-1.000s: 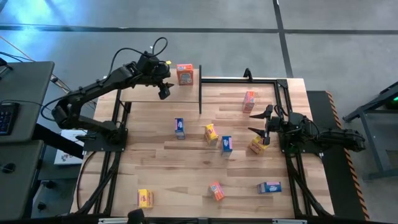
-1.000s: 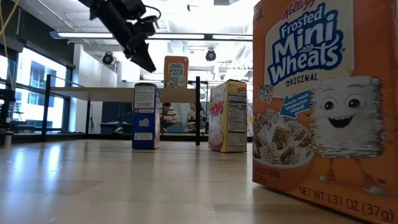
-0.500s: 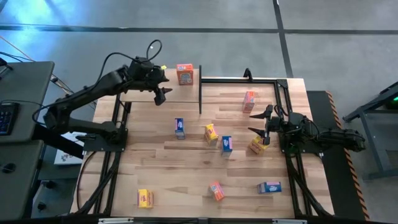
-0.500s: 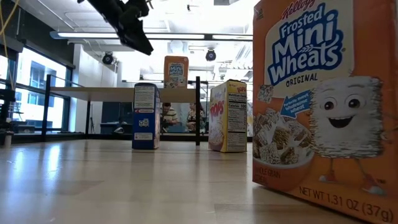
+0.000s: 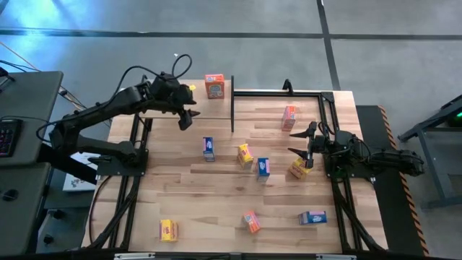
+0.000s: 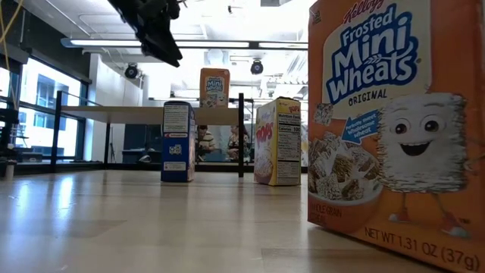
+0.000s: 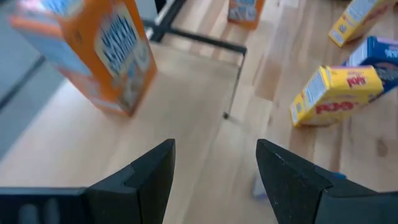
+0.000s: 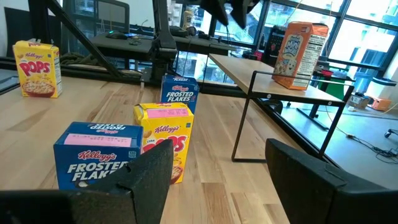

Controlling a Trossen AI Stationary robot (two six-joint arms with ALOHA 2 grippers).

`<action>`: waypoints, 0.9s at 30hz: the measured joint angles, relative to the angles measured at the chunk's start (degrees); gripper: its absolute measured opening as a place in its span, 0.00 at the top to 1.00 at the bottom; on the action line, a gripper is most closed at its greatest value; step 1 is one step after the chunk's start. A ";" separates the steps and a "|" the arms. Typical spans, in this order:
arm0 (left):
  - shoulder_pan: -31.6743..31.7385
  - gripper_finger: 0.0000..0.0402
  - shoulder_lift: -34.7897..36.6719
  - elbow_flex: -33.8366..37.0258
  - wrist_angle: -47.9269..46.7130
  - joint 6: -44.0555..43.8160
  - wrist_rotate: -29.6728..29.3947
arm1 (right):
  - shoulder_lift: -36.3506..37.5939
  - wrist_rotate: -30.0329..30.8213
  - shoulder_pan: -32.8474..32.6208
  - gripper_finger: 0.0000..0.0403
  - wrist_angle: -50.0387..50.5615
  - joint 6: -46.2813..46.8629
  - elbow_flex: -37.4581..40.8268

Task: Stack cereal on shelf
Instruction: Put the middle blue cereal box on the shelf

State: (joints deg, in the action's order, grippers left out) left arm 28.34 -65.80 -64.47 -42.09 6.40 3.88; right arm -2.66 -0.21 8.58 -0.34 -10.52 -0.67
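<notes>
The shelf (image 5: 166,108) stands at the table's far left. One orange cereal box (image 5: 214,86) stands upright on its base at the shelf's far right corner (image 7: 102,56). My left gripper (image 5: 186,120) hangs open and empty above the shelf's near edge (image 7: 214,162), high in the low view (image 6: 163,42). Several more cereal boxes lie or stand on the tabletop: blue (image 5: 208,148), yellow (image 5: 245,154), blue (image 5: 263,167), yellow (image 5: 298,168), orange (image 5: 289,117). My right gripper (image 5: 299,141) waits open at the table's right (image 8: 217,171).
Near the table's front edge lie a yellow box (image 5: 168,230), an orange box (image 5: 251,221) and a blue box (image 5: 312,217). A black post (image 5: 232,112) marks the shelf's right end. Two blue boxes and a yellow one stand between the shelf and the front boxes.
My left gripper has drawn back from over the shelf toward the table's near edge and risen a little, staying open and empty. The orange box on the shelf has stayed where it was.
</notes>
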 joint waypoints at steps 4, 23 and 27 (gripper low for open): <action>-1.47 0.46 0.00 0.00 -3.47 -3.18 -0.07 | 0.01 0.00 0.00 0.38 0.00 0.00 0.00; -13.96 0.46 0.02 0.00 -6.09 -14.99 -0.04 | 0.00 0.09 0.00 0.38 -10.59 9.61 0.07; -15.90 0.46 0.02 0.00 -5.76 -16.71 -0.26 | 0.00 0.07 0.02 0.38 -16.91 10.47 0.07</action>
State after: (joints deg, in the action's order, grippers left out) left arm 12.44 -65.78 -64.47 -47.85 -10.31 3.62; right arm -2.66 -0.14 8.60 -17.25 -0.05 -0.60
